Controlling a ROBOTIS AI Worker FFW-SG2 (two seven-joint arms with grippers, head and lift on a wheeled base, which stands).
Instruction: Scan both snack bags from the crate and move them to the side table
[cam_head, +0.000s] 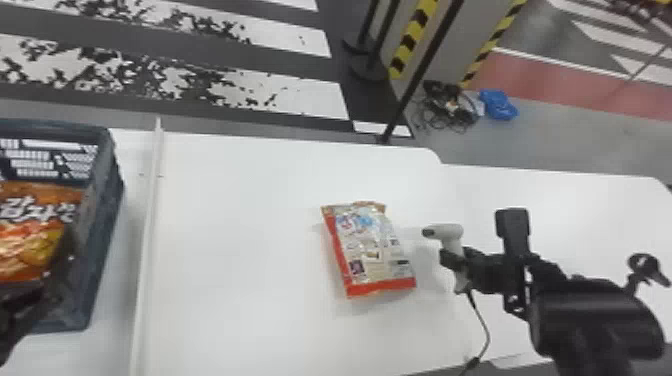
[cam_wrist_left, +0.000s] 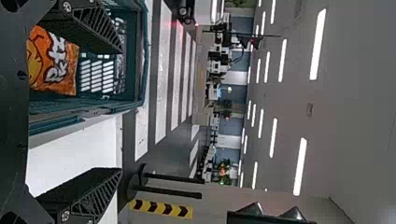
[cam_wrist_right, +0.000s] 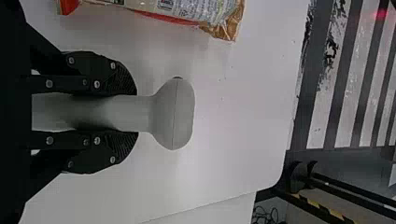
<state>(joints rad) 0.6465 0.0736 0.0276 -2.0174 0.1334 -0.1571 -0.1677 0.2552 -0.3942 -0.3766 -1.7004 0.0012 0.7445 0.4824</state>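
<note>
"Where is the snack bag (cam_head: 370, 250) to be found, with the scanner (cam_head: 452, 235) taken as landmark?"

"Just to the scanner's left, laid flat on the white table (cam_head: 240, 250), apart from the scanner."

"And how is its long axis set?"

"Mainly near to far, with the near end slanted toward the scanner's side. The scanner's nose is pointed leftward, across that axis."

"Which hand is placed nearer?"

"The right gripper (cam_wrist_right: 136, 113). The scanner's handle is clamped in it, so the bag is reached by a short leftward aim, if a scan is wanted next, as is judged likely."

"And the left gripper (cam_wrist_left: 120, 110)?"

"It is held well to the scanner's left, by the crate (cam_head: 102, 215), its fingers spread, nothing gripped. The other bag (cam_head: 30, 240) is seen inside the crate."
</note>
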